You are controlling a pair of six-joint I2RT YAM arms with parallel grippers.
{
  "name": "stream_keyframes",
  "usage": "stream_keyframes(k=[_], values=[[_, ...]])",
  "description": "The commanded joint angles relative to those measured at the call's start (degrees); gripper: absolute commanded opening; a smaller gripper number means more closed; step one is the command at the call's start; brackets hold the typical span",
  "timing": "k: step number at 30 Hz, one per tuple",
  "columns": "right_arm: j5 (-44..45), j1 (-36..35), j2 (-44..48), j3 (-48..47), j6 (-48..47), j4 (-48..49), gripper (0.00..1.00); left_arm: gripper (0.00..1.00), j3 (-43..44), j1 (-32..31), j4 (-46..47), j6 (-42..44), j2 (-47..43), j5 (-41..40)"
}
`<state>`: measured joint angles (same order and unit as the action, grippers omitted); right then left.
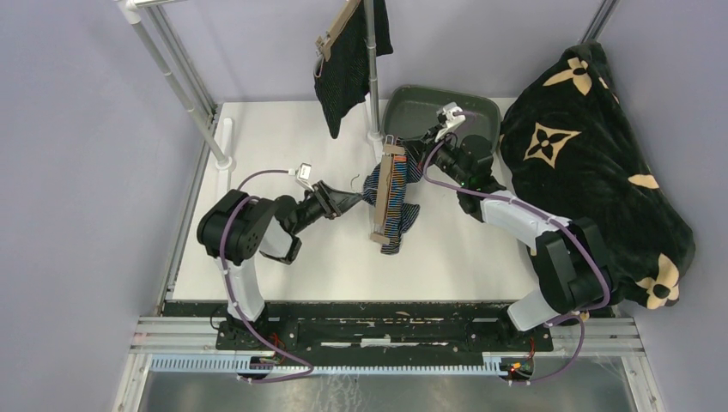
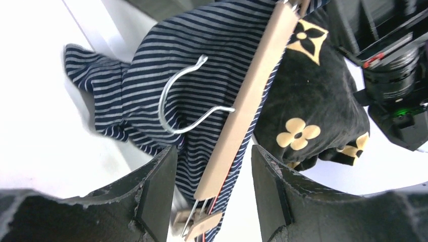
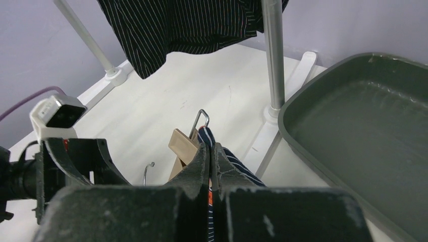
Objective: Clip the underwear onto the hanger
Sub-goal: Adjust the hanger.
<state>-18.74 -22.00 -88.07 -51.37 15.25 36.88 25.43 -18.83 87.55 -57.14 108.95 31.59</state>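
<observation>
The navy striped underwear (image 1: 397, 209) hangs in the air above mid-table with a wooden hanger (image 1: 388, 190) across it. My right gripper (image 1: 415, 160) is shut on the far edge of the navy underwear (image 3: 206, 135), beside the hanger's clip (image 3: 182, 145). My left gripper (image 2: 214, 186) stands open, its fingers (image 2: 157, 194) pointing at the hanger's bar (image 2: 247, 101) but still short of it. The metal hook (image 2: 181, 101) sticks out into the air, clear of the striped cloth (image 2: 151, 75). The black pinstriped underwear (image 1: 346, 69) hangs from another wooden hanger (image 1: 335, 27) on the rack.
A dark green bin (image 1: 421, 110) sits at the back. The big black blanket with tan flowers (image 1: 592, 163) fills the right side. Rack poles (image 1: 372, 69) and their feet (image 1: 225, 159) stand at the back and left.
</observation>
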Motion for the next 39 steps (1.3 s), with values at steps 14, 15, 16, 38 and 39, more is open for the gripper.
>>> stream_keyframes(k=[14,15,16,38,39], values=[[-1.4,0.9,4.6,-3.6,2.6,4.9,0.01,0.60,6.2,-5.8,11.5,10.5,7.4,3.1],[-1.5,0.8,4.8,-3.6,2.5,4.7,0.01,0.60,6.9,-6.2,11.6,11.1,7.7,3.4],[-1.5,0.8,5.0,-3.6,2.5,4.7,0.01,0.60,7.6,-6.5,11.5,11.6,8.1,3.9],[-2.5,1.3,6.4,-3.3,3.9,5.3,0.01,0.59,15.6,-10.4,11.5,15.8,13.2,4.2],[-2.6,1.3,6.5,-3.2,3.9,5.3,0.01,0.59,15.9,-10.5,11.6,15.9,13.3,4.1]])
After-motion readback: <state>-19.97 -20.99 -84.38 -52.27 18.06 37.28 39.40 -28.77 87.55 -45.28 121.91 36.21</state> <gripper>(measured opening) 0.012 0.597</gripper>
